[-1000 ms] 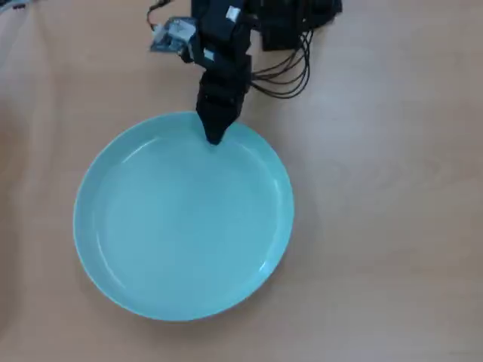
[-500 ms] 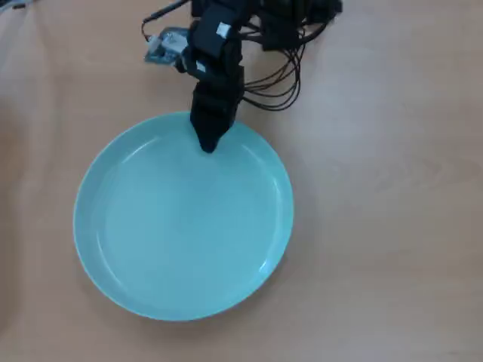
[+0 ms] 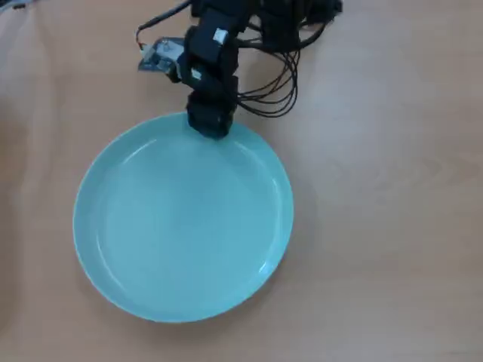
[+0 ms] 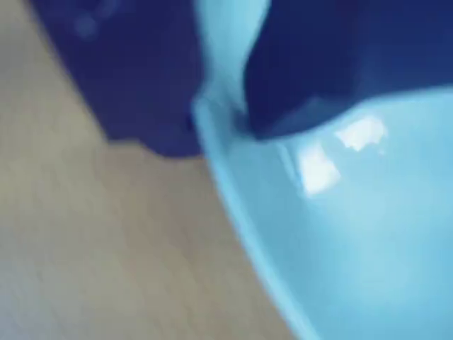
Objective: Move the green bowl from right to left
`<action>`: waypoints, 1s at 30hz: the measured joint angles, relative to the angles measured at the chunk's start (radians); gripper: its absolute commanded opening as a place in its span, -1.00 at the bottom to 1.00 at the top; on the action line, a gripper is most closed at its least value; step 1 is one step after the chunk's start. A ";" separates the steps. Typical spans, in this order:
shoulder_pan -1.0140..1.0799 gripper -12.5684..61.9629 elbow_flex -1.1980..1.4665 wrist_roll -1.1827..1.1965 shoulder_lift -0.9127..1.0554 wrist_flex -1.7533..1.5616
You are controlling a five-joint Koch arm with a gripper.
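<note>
The green bowl (image 3: 183,222) is a large shallow pale turquoise dish lying flat on the wooden table, left of centre in the overhead view. My gripper (image 3: 210,124) reaches down from the top onto its far rim. In the wrist view the gripper (image 4: 219,127) has one dark jaw outside the rim and one inside, with the bowl (image 4: 354,234) rim wall between them. The jaws are shut on the rim.
A bundle of black cables (image 3: 275,83) loops on the table beside the arm at the top. A small grey-white part (image 3: 160,56) sits at the arm's left. Bare wooden table (image 3: 392,211) lies to the right of the bowl.
</note>
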 measured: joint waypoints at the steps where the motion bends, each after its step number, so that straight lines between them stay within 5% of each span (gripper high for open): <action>1: -0.003 -0.84 0.000 0.000 -0.003 -0.002; 30: -0.295 -0.84 -0.003 -0.055 -0.011 -0.048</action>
